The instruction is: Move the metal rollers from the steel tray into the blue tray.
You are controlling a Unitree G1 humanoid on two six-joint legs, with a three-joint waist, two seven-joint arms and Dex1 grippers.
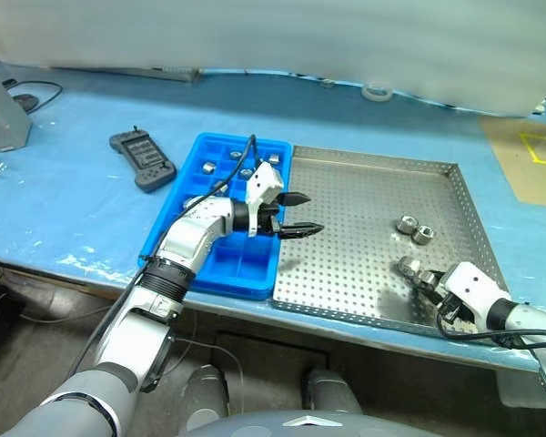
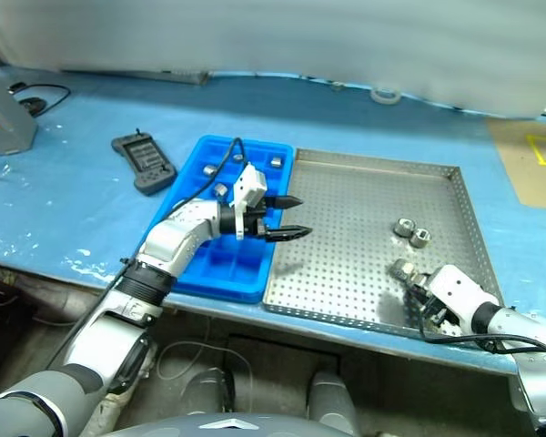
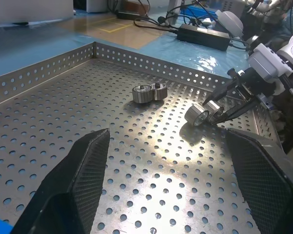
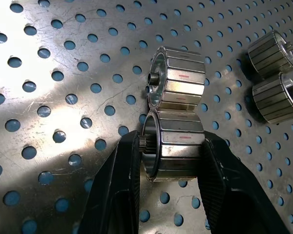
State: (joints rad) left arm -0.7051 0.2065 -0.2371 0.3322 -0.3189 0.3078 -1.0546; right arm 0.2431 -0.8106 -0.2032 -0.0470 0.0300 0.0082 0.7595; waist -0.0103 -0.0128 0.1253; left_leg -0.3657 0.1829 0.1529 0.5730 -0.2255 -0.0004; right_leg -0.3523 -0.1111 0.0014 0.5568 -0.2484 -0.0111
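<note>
Your right gripper [image 4: 173, 161] has its two black fingers closed on the ends of one metal roller [image 4: 175, 148] that lies on the steel tray [image 1: 364, 196], near the tray's front right corner. A second roller [image 4: 178, 80] lies touching the held one, just beyond it. Two more rollers [image 1: 415, 228] sit side by side farther back on the tray, apart from that pair.

Your left gripper [image 1: 296, 214] hangs with its fingers spread wide and nothing between them, pointing level across the seam where the blue tray [image 1: 177, 232] meets the steel one. In the blue tray you already have a few rollers [image 1: 207, 167] in the far compartments. A black remote [image 1: 142, 159] lies on the table beside the blue tray.
</note>
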